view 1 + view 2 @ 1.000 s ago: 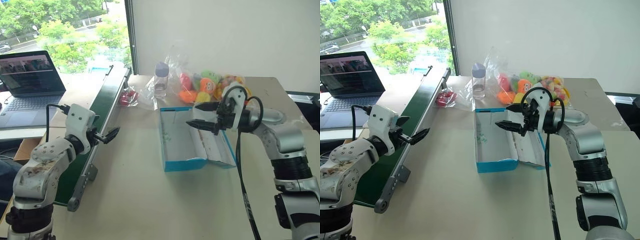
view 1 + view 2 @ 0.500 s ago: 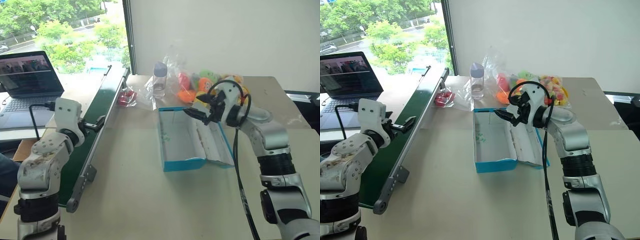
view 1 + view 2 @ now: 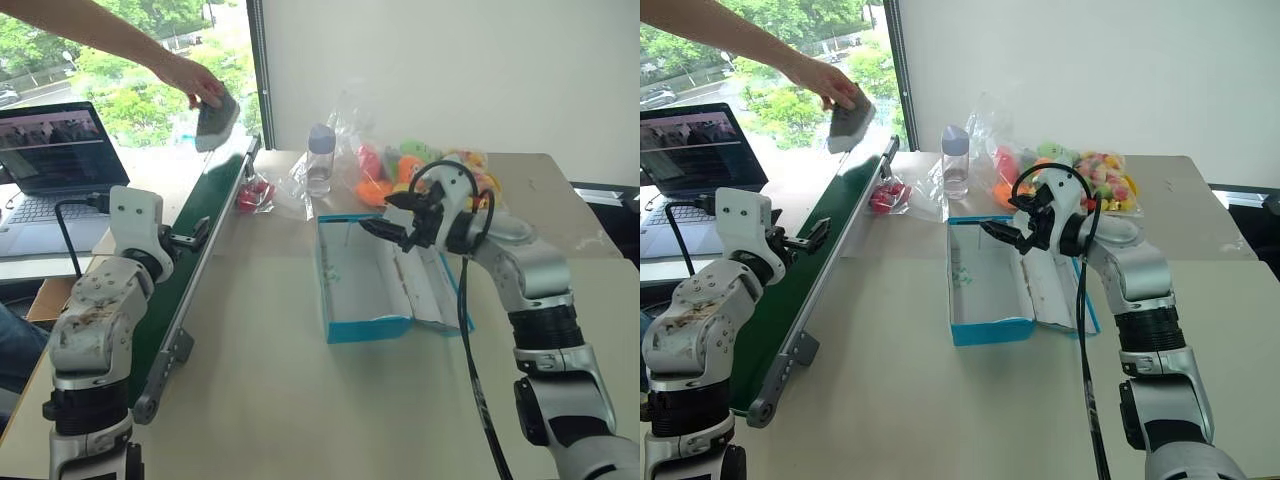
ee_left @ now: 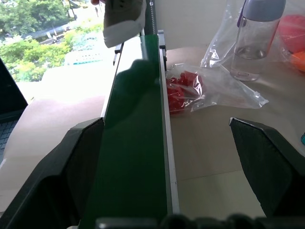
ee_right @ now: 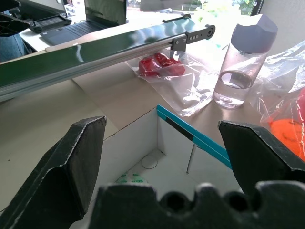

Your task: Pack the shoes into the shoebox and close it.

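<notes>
While a person's hand reaches in from the far left, it holds one small dark grey sneaker with a whitish sole above the far end of the long green-black conveyor; whether the shoe touches the belt I cannot tell. Head views: the bright blue rectangular cardboard shoebox with white inner walls lies open at table centre, nothing visible inside, its lid folded flat to the right. Right gripper hovers over the box's far right part, black fingers spread wide, nothing between them. Left gripper hangs above the conveyor's near stretch, fingers also wide and empty. Far side of the beige table: a clear plastic bottle with a pale lilac cap, a clear bag of colourful plush toys, a small clear bag of red pieces beside the conveyor's far end. An open laptop sits at far left.

Left wrist view: fingers wide either side of the green belt; sneaker held over its far end; red bag and bottle to one side.

Right wrist view: fingers wide apart, shoebox's far corner between them, bottle and conveyor end beyond.
</notes>
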You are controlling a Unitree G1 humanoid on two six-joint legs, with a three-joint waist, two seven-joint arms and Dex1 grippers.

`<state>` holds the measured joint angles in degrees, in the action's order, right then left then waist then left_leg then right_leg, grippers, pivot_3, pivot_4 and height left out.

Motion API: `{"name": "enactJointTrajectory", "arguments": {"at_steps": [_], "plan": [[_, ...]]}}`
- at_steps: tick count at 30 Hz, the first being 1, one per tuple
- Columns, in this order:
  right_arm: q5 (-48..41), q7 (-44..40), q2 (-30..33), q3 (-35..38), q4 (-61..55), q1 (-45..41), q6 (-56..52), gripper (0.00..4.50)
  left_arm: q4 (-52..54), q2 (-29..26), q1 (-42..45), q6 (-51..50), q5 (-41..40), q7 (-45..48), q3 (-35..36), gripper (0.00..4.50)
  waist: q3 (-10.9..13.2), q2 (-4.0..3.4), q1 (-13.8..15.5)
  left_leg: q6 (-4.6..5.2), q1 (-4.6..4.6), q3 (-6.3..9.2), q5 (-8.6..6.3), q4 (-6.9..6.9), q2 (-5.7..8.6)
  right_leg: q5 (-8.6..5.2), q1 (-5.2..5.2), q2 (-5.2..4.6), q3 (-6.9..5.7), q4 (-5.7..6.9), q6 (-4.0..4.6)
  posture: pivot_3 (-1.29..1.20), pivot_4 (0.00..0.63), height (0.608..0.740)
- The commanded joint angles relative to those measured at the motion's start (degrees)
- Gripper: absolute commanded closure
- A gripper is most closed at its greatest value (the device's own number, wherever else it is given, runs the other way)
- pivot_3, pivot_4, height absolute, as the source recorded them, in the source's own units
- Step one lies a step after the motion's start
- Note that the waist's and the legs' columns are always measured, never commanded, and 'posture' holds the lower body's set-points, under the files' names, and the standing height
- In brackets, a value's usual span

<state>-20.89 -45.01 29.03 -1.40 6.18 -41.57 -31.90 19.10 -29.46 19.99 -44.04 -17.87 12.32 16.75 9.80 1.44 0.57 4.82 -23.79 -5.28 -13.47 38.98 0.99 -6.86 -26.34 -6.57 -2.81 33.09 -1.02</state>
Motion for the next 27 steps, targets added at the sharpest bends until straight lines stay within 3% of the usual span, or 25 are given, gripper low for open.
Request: {"name": "enactJointTrajectory", "arguments": {"at_steps": [1, 8, 17, 27], "plan": [[0.0, 1.2, -1.1, 1.7, -3.2, 0.5, 3.1, 0.03, -0.7, 0.8, 0.6, 2.5, 0.9, -1.4, 1.5, 0.00, 0.0, 0.00, 0.0, 0.00, 0.00, 0.00, 0.00, 0.00, 0.00, 0.00, 0.00, 0.00, 0.00, 0.00, 0.00, 0.00, 0.150, 0.740], [-6.2, -4.2, -1.3, 2.5, -6.8, 2.5, -0.6, 0.03, -1.9, 3.2, -0.2, 3.1, 0.3, -3.1, 2.9, 0.00, 0.0, 0.00, 0.0, 0.06, 0.00, 0.00, 0.03, 0.00, 0.00, 0.01, 0.00, 0.01, 0.00, 0.00, 0.01, 0.00, 0.150, 0.740], [-5.1, -2.3, -4.9, -2.0, -8.7, 2.3, -1.7, 0.03, -5.8, 4.0, 1.8, 2.4, -0.6, -3.9, 4.6, 0.00, 0.0, 0.01, -0.1, 0.02, 0.01, 0.01, 0.00, 0.00, -0.01, 0.01, -0.01, 0.02, -0.01, 0.01, 0.01, 0.00, 0.150, 0.740], [-4.8, -2.1, -6.8, -4.8, -10.8, 3.1, -2.4, 0.03, -23.0, 0.7, 9.7, 6.7, 0.5, -1.6, 4.4, 0.00, 0.0, 0.05, 0.1, 0.00, 0.01, 0.02, 0.00, 0.01, 0.02, 0.02, 0.00, 0.00, -0.05, 0.02, 0.01, 0.00, 0.150, 0.740]]}}
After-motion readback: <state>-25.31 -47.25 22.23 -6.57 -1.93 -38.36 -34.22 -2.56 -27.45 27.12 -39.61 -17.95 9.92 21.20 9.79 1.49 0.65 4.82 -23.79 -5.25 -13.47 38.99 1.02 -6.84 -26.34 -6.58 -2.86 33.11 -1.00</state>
